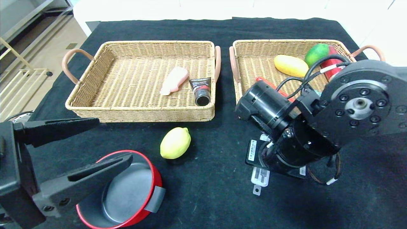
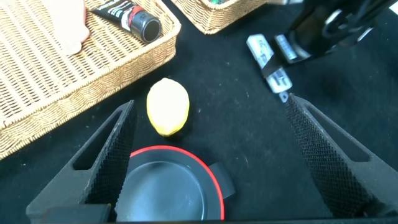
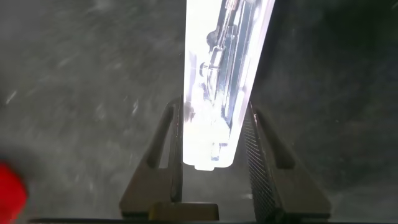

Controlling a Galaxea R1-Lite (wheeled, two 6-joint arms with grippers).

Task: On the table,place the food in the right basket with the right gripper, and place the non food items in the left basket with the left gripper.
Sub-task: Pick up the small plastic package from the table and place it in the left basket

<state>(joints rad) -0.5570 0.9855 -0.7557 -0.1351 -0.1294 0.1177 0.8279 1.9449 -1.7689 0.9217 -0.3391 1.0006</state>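
Observation:
My right gripper [image 1: 270, 156] points straight down at the table in front of the right basket [image 1: 254, 43]. Its fingers are closed against both sides of a white blister pack [image 3: 217, 81], which lies on the cloth [image 1: 260, 178] and also shows in the left wrist view [image 2: 268, 59]. My left gripper [image 1: 114, 138] is open and empty, hovering over a red pot [image 1: 127, 190] at the near left. A yellow lemon [image 1: 175, 143] lies just beyond the pot, between the open fingers in the left wrist view [image 2: 168, 107].
The left basket [image 1: 140, 114] holds a pink item [image 1: 174, 80] and a black tube [image 1: 201, 90]. The right basket holds a yellow fruit [image 1: 291, 65], a green fruit [image 1: 316, 53] and a red can [image 1: 330, 63], partly hidden by my right arm.

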